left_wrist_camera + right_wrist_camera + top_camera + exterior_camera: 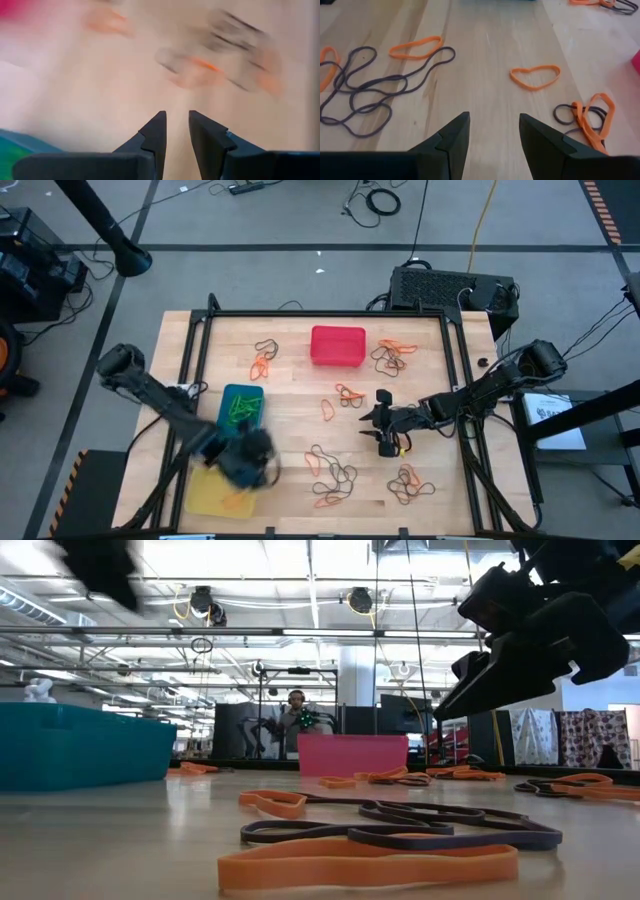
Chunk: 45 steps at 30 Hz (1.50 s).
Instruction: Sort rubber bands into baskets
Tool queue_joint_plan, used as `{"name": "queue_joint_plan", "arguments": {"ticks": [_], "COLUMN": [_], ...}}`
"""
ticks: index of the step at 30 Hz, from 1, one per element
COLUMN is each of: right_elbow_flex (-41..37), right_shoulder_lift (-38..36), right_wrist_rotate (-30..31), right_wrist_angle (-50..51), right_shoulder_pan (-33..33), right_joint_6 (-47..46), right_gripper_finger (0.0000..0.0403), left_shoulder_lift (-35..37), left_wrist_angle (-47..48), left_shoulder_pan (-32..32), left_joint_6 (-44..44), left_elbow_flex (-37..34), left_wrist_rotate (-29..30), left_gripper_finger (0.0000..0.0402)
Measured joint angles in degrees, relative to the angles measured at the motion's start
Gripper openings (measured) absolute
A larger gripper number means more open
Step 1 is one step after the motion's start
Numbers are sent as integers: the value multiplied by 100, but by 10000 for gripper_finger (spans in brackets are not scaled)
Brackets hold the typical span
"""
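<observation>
The wooden table [290, 395] carries a red basket [337, 346] at the far middle, a blue basket [240, 405] and a yellow basket [215, 492] at the left. The left gripper [258, 463] hangs beside the yellow basket, fingers apart by a narrow gap, empty. The right gripper [385, 425] hovers mid-table, fingers wider apart, empty. Rubber bands [335, 475] lie scattered on the wood.

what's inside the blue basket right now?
The blue rectangular plastic basket holds a bunch of thin green rubber bands. Its near end is covered by the left gripper and arm, so anything lying there can't be seen.
</observation>
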<state>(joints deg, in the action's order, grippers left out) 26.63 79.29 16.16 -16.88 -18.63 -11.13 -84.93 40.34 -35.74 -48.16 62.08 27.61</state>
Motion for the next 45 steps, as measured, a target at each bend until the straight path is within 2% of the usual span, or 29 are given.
{"name": "queue_joint_plan", "arguments": {"ticks": [3, 9, 13, 17, 20, 23, 32, 36, 39, 45], "right_elbow_flex": [-1, -1, -1, -1, -1, -1, -4, -4, -6, -6], "right_shoulder_lift": [0, 0, 0, 0, 1, 0, 1, 2, 0, 1], "right_wrist_rotate": [-1, 4, 2, 2, 5, 22, 25, 42, 46, 48], "right_wrist_angle": [92, 269, 388, 431, 504, 532, 514, 514, 513, 513], "right_shoulder_pan": [0, -51, -176, -348, -485, -616, -857, -852, -852, -852], "right_joint_6": [-88, -555, -743, -829, -966, -1081, -1227, -1227, -1225, -1225], "right_gripper_finger": [165, 165, 165, 165, 165, 165, 165, 165, 165, 165], "left_shoulder_lift": [0, -2, -2, -81, -209, -439, -1151, -1477, -1589, -1606], "left_wrist_angle": [113, 100, 238, 285, 246, 260, 242, 239, 240, 283], "left_shoulder_pan": [1053, 3305, 4609, 5437, 5748, 5920, 6121, 6161, 6162, 6160], "left_joint_6": [768, 2125, 2002, 1966, 2198, 2487, 2971, 3062, 3115, 3211], "left_elbow_flex": [0, 0, 0, -96, -214, -318, -326, -326, -326, -326], "left_wrist_rotate": [91, -569, -858, -1454, -1762, -1785, -1630, -1310, -1088, -1050], "left_gripper_finger": [91, 91, 91, 91, 91, 91, 91, 91, 91, 91]}}
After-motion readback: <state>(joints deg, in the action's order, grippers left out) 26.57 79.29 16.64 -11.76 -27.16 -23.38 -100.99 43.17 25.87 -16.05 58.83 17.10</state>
